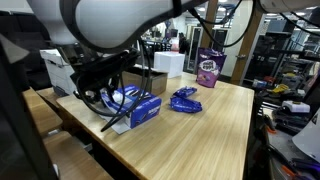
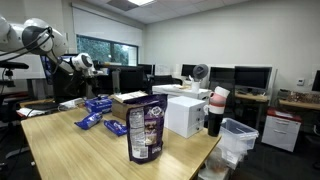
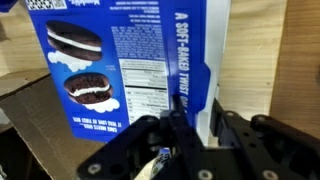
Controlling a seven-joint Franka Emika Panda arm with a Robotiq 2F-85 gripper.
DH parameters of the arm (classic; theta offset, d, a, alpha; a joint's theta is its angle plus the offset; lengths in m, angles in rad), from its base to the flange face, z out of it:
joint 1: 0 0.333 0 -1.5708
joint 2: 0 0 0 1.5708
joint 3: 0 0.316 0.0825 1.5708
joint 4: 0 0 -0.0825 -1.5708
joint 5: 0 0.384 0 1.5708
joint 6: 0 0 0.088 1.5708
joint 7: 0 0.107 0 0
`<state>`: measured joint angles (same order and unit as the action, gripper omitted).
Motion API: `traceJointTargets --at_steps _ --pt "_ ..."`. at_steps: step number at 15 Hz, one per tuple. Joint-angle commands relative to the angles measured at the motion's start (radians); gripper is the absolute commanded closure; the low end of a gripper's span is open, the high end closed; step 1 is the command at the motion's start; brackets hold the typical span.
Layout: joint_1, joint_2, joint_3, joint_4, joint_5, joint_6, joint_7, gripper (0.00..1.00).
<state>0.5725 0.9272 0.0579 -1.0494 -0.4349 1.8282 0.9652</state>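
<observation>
A blue cookie box (image 3: 120, 50) with pictures of dark sandwich cookies fills the wrist view and lies on the wooden table (image 3: 285, 60). My gripper (image 3: 208, 120) has its two black fingers (image 3: 232, 135) drawn in on either side of the box's narrow white end. In an exterior view the gripper (image 1: 118, 100) reaches down at the table's near left corner onto the same blue box (image 1: 146, 108). In an exterior view the arm (image 2: 75, 62) bends down over the blue box (image 2: 97, 104) at the far end of the table.
A blue packet (image 1: 185, 100) lies mid-table beside the box. A purple bag (image 1: 209, 68) stands at the far edge, next to a white box (image 1: 168, 63). An exterior view also shows a cardboard box (image 2: 130, 100) and more blue packets (image 2: 117, 127). Desks and monitors surround the table.
</observation>
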Motion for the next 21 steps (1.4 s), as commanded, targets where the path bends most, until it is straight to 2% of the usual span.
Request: traceJointTargets --at_steps 1,4,8,13,21 --pt "-0.014 -0.005 0.020 0.008 0.029 -0.022 -0.026 0.93" --pt "-0.036 -0.027 0.043 -0.012 0.059 0.004 -0.025 0.98" --pt "-0.069 -0.073 0.070 -0.050 0.113 0.032 -0.012 0.93" --pt "-0.117 -0.105 0.110 -0.079 0.204 0.058 -0.009 0.93" --pt "-0.235 -0.159 0.191 -0.158 0.342 0.100 -0.066 0.93"
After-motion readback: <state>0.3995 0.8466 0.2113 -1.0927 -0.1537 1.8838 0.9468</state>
